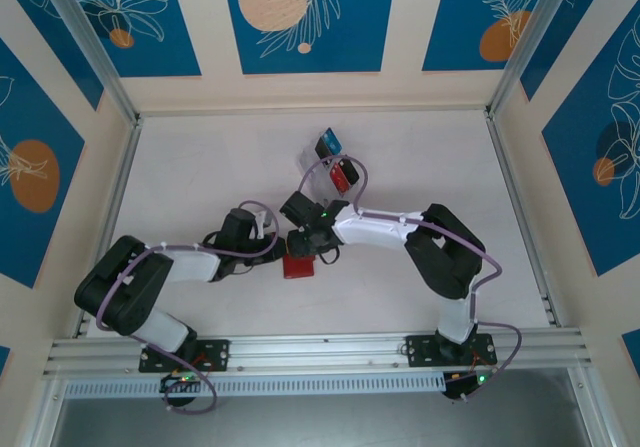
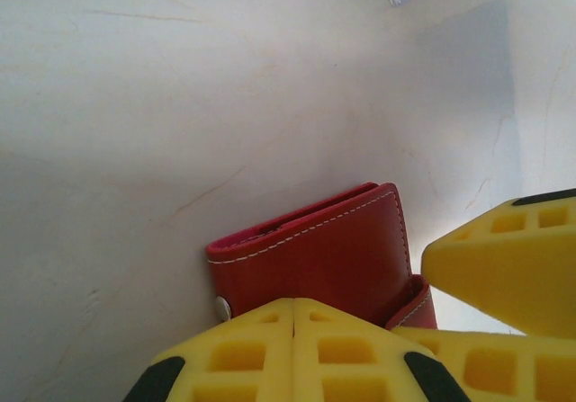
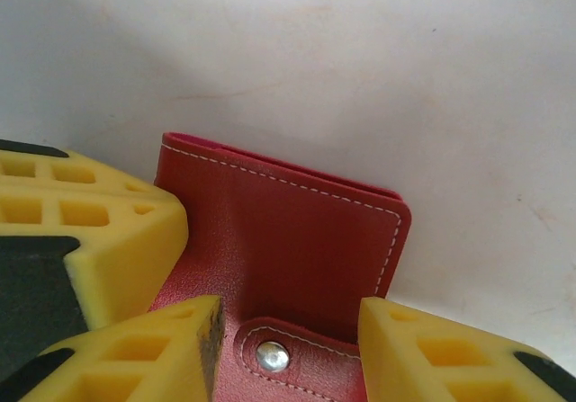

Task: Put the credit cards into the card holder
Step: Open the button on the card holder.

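Both your arms fold inward and meet low over the one red card holder (image 3: 288, 231), which lies on the table (image 1: 200, 167) near its middle. Your left gripper (image 2: 293, 330) is pinched closed against the holder's edge, while your right gripper (image 3: 288, 330) stands partly spread astride the snap tab (image 3: 297, 366). Farther back, one clear rack (image 1: 312, 163) seems to hold four credit cards (image 1: 330, 141), one blue, two black and one red.

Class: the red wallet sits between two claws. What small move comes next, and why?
Probably close the right claw on the snap tab, so it can be popped open. The wallet is snapped shut, that claw stands open astride the tab, and the left claw is shut at the wallet's edge.
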`<state>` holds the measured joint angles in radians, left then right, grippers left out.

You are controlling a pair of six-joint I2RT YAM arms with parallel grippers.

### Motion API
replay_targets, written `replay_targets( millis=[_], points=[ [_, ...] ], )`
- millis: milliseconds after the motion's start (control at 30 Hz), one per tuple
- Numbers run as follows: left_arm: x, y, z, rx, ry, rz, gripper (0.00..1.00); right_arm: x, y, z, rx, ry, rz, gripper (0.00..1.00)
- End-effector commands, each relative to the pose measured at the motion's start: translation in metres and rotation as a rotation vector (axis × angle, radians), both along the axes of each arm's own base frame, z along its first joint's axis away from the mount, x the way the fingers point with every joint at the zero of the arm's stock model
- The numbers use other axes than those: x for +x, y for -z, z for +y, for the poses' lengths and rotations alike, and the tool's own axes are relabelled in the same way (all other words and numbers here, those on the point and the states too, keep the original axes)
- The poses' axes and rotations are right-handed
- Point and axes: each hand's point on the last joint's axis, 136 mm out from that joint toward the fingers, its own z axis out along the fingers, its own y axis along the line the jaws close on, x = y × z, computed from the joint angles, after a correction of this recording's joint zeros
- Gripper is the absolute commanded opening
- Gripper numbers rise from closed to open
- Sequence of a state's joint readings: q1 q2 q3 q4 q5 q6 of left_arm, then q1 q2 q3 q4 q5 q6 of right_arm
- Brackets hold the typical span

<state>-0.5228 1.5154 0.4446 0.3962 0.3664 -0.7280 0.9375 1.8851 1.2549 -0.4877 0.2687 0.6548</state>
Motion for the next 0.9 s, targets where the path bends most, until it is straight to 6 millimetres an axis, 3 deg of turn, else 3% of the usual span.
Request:
replay_targets(
  millis=[0,133,333,500,700,867],
  points=[
    [-0.021,0.026,0.006,0.052,0.012,0.085,0.00,-0.012,0.007,0.003,-0.022,-0.030,0.033,0.45],
    [-0.021,0.025,0.005,0.043,0.011,0.082,0.00,-0.016,0.017,-0.004,-0.082,-0.023,0.029,0.45],
    [-0.023,0.025,0.008,0.043,0.000,0.076,0.00,-0.018,0.032,-0.030,-0.270,0.022,-0.041,0.45],
    [-0.026,0.026,0.012,0.052,-0.010,0.072,0.00,-0.032,0.048,-0.035,-0.318,0.011,-0.036,0.43],
    [-0.027,0.028,0.016,0.076,-0.018,0.068,0.00,-0.036,0.046,-0.039,-0.307,0.018,-0.043,0.29],
    [-0.028,0.034,0.018,0.101,-0.019,0.071,0.00,-0.032,0.024,-0.037,-0.260,0.014,-0.070,0.02]
  ],
)
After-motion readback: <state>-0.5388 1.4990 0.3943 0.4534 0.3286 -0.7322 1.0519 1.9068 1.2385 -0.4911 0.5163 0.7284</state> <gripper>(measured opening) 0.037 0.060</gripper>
